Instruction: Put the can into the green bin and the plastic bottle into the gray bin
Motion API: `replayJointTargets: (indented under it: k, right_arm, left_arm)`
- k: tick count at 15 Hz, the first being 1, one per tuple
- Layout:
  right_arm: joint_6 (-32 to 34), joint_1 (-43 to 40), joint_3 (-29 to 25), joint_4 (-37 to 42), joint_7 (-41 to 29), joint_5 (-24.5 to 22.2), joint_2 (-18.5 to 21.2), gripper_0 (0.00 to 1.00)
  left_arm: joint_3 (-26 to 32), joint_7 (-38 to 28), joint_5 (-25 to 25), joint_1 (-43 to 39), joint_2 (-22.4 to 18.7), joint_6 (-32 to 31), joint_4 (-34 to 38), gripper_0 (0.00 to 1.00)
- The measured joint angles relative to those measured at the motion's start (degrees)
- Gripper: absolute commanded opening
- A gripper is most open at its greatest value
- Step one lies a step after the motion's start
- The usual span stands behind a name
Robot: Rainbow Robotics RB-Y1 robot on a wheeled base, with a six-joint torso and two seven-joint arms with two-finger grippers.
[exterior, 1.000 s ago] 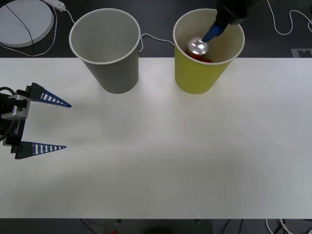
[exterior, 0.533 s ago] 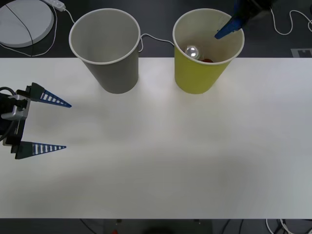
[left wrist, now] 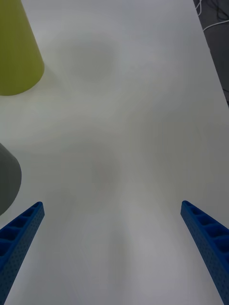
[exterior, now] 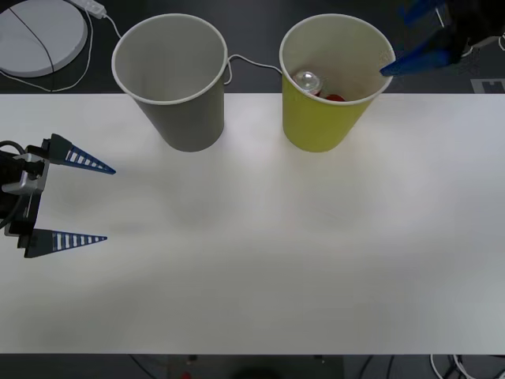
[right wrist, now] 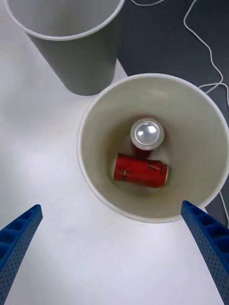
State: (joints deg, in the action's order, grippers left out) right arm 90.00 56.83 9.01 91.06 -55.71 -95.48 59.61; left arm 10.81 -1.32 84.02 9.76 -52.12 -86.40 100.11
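The can (right wrist: 140,172), a small red-orange metal drink can, is seen lying on its side at the bottom of the green bin (exterior: 327,122), so it's well clear of the jaws. A second can (right wrist: 147,134) stands upright right behind it, touching it, silver end up.

Biggest thing first: the white table (exterior: 260,253) is spread across most of the front view, with a dark floor beyond its far edge, where a round white disc (exterior: 35,35) and some white cables (exterior: 252,63) are lying. Next come the two large tapered paper cups at the far edge of the table, set just beside each other: the gray bin (exterior: 177,87) on the left, the yellow-green one on the right, both with white rims and pale insides.

The right gripper (exterior: 412,39) is held up above and just to the right of the green bin's rim, blue ribbed fingers spread wide, nothing between them. The left gripper (exterior: 106,204) is parked well above the table's left side, well apart from both cups, also wide open and empty.

From the front, just the silver end and a bit of red are seen in the green bin; both cans are made out properly in the right wrist view. In the left wrist view the outer walls of the two cups are caught.
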Motion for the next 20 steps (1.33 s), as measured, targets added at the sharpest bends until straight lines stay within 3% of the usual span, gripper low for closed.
replayJointTargets:
  k: [4,12,16,20]
  right_arm:
    - [0.0,-11.3,-8.3,3.8,11.4,7.6,1.5,1.00]
    - [0.0,-34.4,-22.0,9.8,35.0,18.5,1.5,1.00]
    - [0.0,-42.0,-24.9,9.8,45.5,19.8,0.0,1.00]
    - [0.0,-46.7,-26.9,9.8,51.1,19.8,-2.9,1.00]
  left_arm:
    - [0.0,0.0,0.0,0.0,0.0,0.0,0.0,1.00]
    - [0.0,0.0,0.0,0.0,0.0,0.0,0.0,1.00]
    - [0.0,0.0,0.0,0.0,0.0,0.0,0.0,1.00]
    - [0.0,0.0,0.0,0.0,0.0,0.0,0.0,1.00]
